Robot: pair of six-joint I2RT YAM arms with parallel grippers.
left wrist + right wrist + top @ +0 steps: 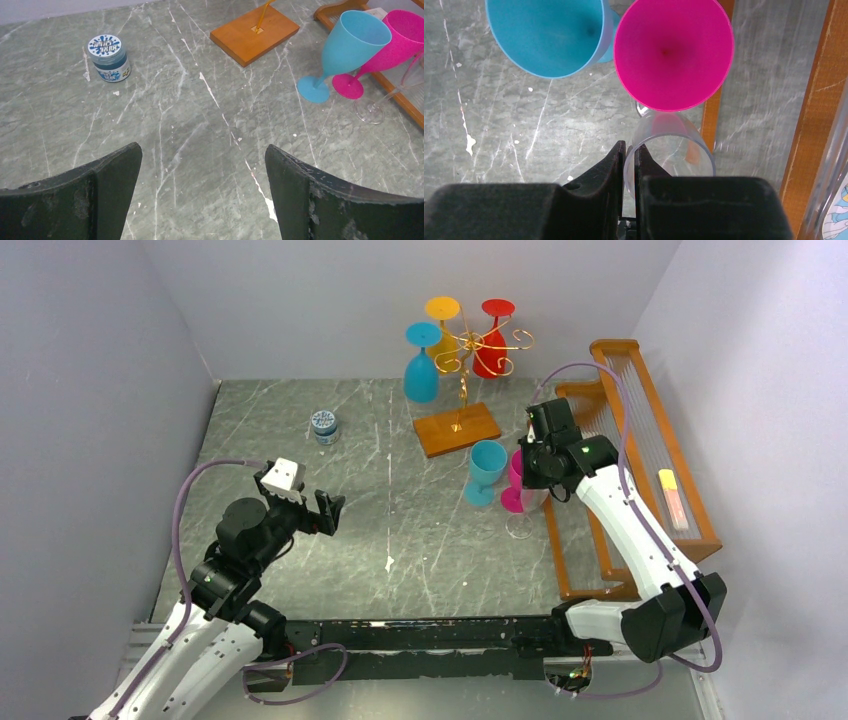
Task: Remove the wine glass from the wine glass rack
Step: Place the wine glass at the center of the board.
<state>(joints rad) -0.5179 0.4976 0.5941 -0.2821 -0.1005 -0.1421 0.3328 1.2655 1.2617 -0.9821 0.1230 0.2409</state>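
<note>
Right claw (629,153): almost closed, pinching the rim wall of the clear stemmed wine glass (671,150), with one finger inside the bowl and one outside. Left claw (202,167): spread wide and holding nothing, over bare table (400,540) well to the near-left of the brown wooden base (457,428) of the thin gold wire wine glass rack (478,343).

Glass position: off the rack, to the near-right of the base. It is upright, with its long axis running roughly straight down from the claw. Its foot appears to sit on the table, but we cannot confirm contact.

Neighbours:
- A magenta plastic goblet (672,52) stands just beside the glass on the side toward the base. We cannot tell whether the two touch.
- A light blue plastic goblet (546,35) stands next to the magenta one, closer to the base.
- The orange wooden frame with clear rods (598,591) has a rail near the glass foot on the side away from the base.

Judgement: the coming move looks like a release and a retreat. The glass is hemmed in on two sides, so the clearance is overhead. The outer finger has bare table on its side to open into.

Three glasses hang upside down above the base:
- teal (421,375)
- yellow (443,330)
- red (490,355)

The red one hangs on the right arm's side, so we judge that arm the nearer one. A small blue-lidded jar (324,425) sits left of the base, away from both arms.
</note>
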